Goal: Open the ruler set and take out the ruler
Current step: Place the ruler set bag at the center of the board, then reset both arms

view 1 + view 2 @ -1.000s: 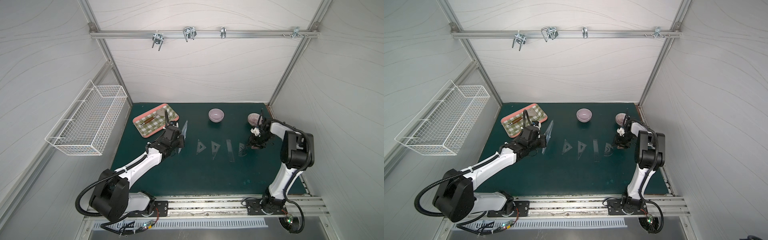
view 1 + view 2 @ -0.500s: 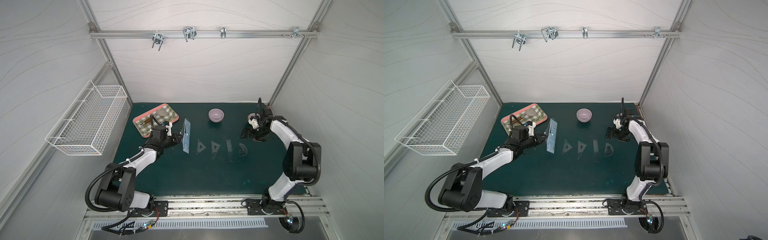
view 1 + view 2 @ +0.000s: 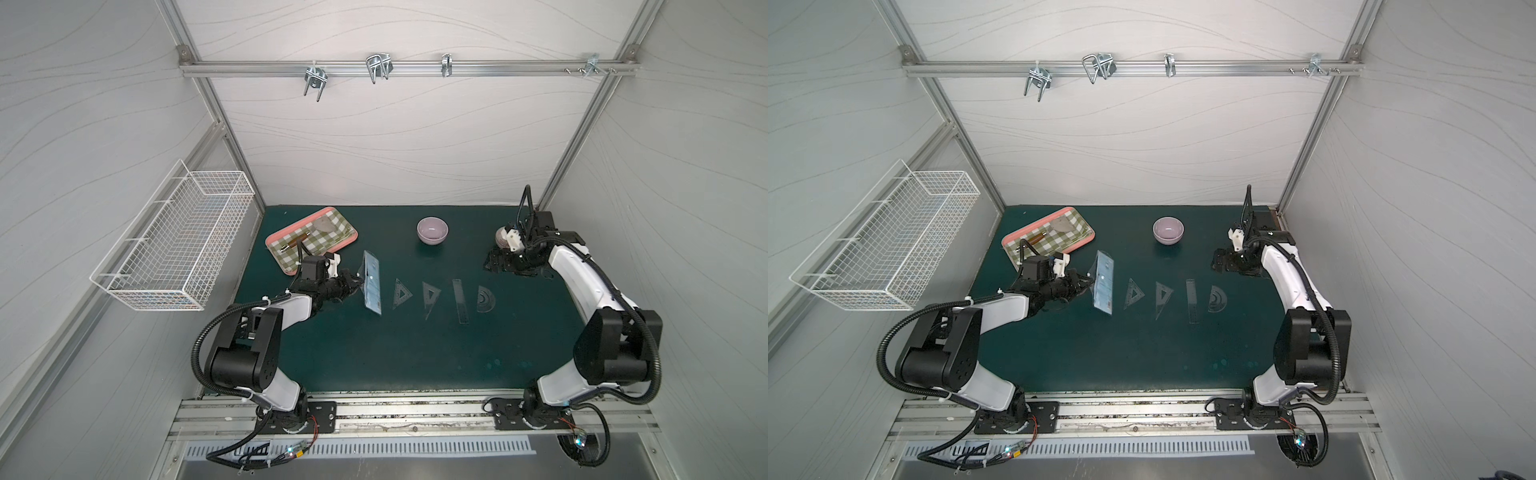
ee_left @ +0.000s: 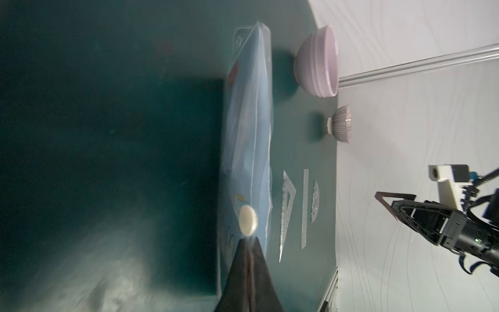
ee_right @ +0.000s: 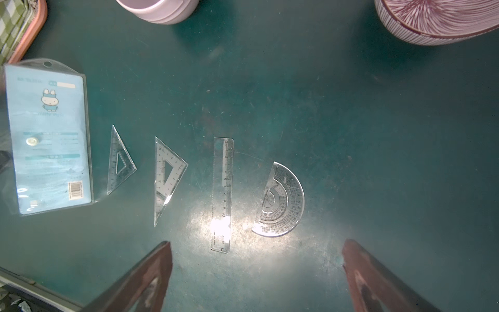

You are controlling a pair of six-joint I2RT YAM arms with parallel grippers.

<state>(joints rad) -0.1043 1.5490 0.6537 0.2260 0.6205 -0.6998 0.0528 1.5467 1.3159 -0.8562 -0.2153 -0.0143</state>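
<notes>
The ruler set [image 3: 372, 286] [image 3: 1104, 286] is a light-blue card in a clear sleeve, lying left of centre on the green mat. My left gripper [image 3: 356, 286] [image 4: 249, 239] is shut on the sleeve's near edge, beside its white snap button [image 4: 248, 220]. The clear ruler [image 3: 459, 300] [image 5: 222, 194] lies flat on the mat outside the set. It sits between two clear triangles [image 3: 401, 294] [image 3: 430, 294] and a protractor [image 3: 484, 298]. My right gripper [image 3: 492, 264] [image 5: 256, 259] hangs open and empty above the mat, behind the protractor.
A pink-rimmed checked tray [image 3: 291, 237] sits at the back left, close behind my left wrist. A lilac bowl [image 3: 432, 231] stands at the back centre. A striped bowl [image 5: 437, 19] is beside my right arm. A wire basket [image 3: 178, 237] hangs on the left wall.
My right gripper has opened wide and drawn back from the protractor. My left gripper has stayed in about the same place, and the ruler set has come down from standing on edge to lying lower.
</notes>
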